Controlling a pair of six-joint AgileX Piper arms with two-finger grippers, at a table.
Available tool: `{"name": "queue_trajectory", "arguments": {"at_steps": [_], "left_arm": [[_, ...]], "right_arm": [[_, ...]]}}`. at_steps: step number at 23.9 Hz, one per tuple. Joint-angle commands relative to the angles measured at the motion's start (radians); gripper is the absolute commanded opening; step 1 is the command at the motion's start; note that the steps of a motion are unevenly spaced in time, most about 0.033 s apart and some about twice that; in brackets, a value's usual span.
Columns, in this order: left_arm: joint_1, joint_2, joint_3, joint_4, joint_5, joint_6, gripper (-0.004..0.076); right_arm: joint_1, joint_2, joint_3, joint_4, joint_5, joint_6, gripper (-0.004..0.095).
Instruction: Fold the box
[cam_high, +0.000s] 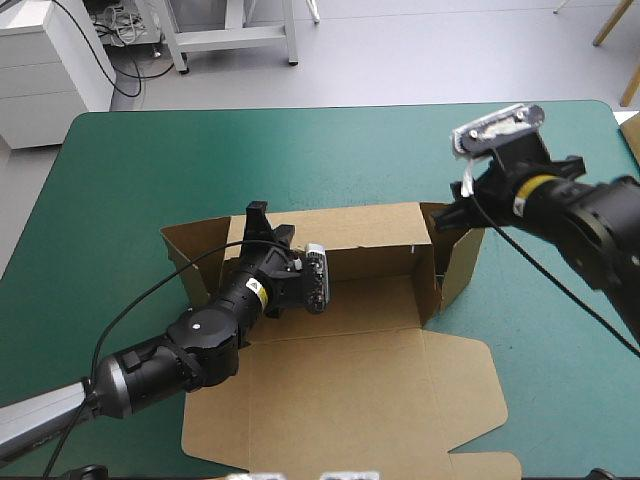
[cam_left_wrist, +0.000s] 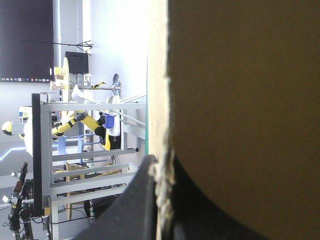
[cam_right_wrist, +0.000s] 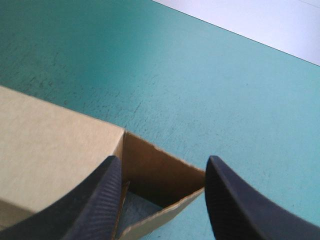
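Box place: the brown box (cam_high: 370, 390) lies about mid-bench (cam_high: 150, 160). Its back wall (cam_high: 370, 238) is raised, and its lid (cam_high: 400, 420) lies flat toward the near edge.
End flaps: the left end flap (cam_high: 195, 250) and the right end flap (cam_high: 462, 262) both stand up, angled outward.
Left end effector: the left end effector (cam_high: 268, 228) is at the left part of the back wall. In its wrist view (cam_left_wrist: 161, 200) the black fingers (cam_left_wrist: 137, 205) are pressed together on the board's edge, pinching the box (cam_left_wrist: 240, 100).
Right end effector: the right end effector (cam_high: 458, 208) hangs over the box's far right corner. In its wrist view (cam_right_wrist: 162, 167) the fingers (cam_right_wrist: 100, 200) are spread, with the corner (cam_right_wrist: 150, 175) between them. Whether either finger touches the board cannot be told.
Hidden: the left arm covers the left part of the box floor and the base of the left end flap. In the left wrist view the board fills the right half, so the rest of the box is unseen. Of the box, the right wrist view shows only the corner and parts of the back wall (cam_right_wrist: 50, 145) and right end flap.
Cut off: the lid's near edge runs close to the bench's near edge, and how much bench is left there is hard to make out.
Open room: bare teal-green cover lies between the back wall and the far edge, and along the left edge. A narrower strip lies between the right end flap and the right edge, under the right arm.
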Motion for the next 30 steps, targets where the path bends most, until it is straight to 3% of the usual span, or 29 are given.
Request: {"name": "queue_trajectory", "arguments": {"at_steps": [1,7,14,20,30], "left_arm": [[0.003,-0.024,-0.024,0.006,0.007,-0.014,-0.0008],[0.003,-0.024,-0.024,0.003,0.007,-0.014,-0.0008],[0.003,-0.024,-0.024,0.003,-0.001,-0.014,-0.0008],[0.003,-0.022,-0.024,0.003,0.003,-0.020,-0.0008],[0.003,-0.015,-0.024,0.003,0.003,-0.020,-0.0008]], "right_arm": [[-0.070,0.121,-0.181,0.034,-0.004,-0.054,0.0483],[-0.225,0.346,-0.418,0.285,0.063,-0.224,0.0484],[-0.262,0.566,-0.569,0.282,0.145,-0.308,0.0485],[-0.262,0.617,-0.543,0.338,0.145,-0.315,0.0484],[-0.270,0.453,-0.215,0.363,0.147,-0.384,0.0483]]}}
